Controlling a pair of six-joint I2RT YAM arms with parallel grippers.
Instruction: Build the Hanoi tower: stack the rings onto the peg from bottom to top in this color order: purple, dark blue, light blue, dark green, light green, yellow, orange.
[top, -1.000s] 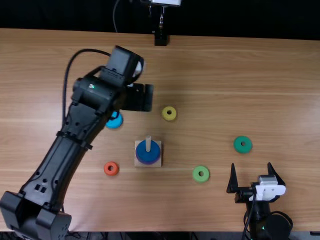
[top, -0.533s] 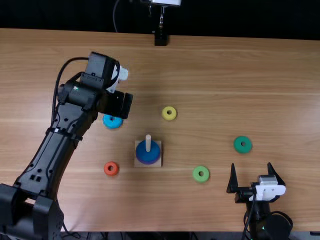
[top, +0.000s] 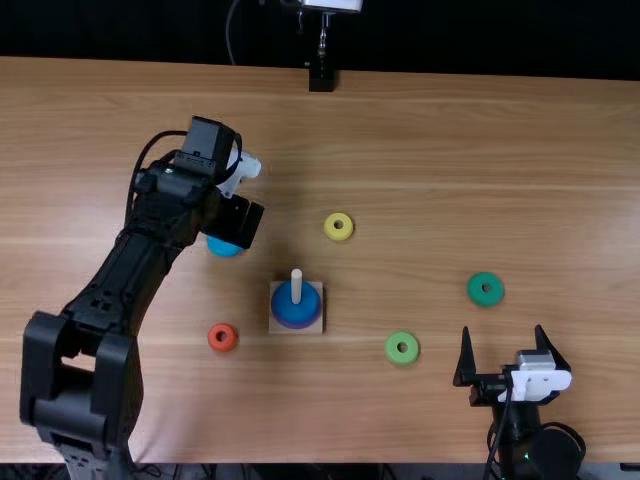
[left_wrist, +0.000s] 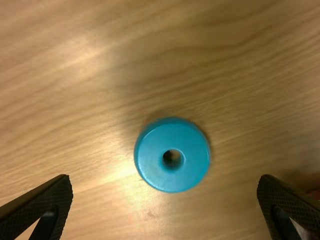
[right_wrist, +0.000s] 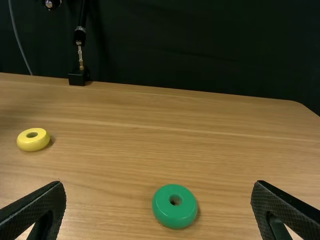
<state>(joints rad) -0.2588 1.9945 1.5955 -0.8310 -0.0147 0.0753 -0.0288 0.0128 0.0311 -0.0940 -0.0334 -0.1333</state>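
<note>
Taking the peg (top: 297, 285) as dial centre in the top view, the left gripper (top: 246, 224) is at 11 o'clock, released, over the light blue ring (top: 222, 247) at 10; the right gripper (top: 503, 335), also released, is at 3. The dark blue ring (top: 295, 312) seats on the purple ring (top: 300, 326) around the peg. Table positions: yellow ring (top: 331, 236), 1; dark green ring (top: 475, 290), 3; light green ring (top: 392, 349), 4; orange ring (top: 214, 342), 8.

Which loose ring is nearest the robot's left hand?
The light blue ring: it lies below the left hand, while the yellow, orange, light green and dark green rings sit farther off.
</note>
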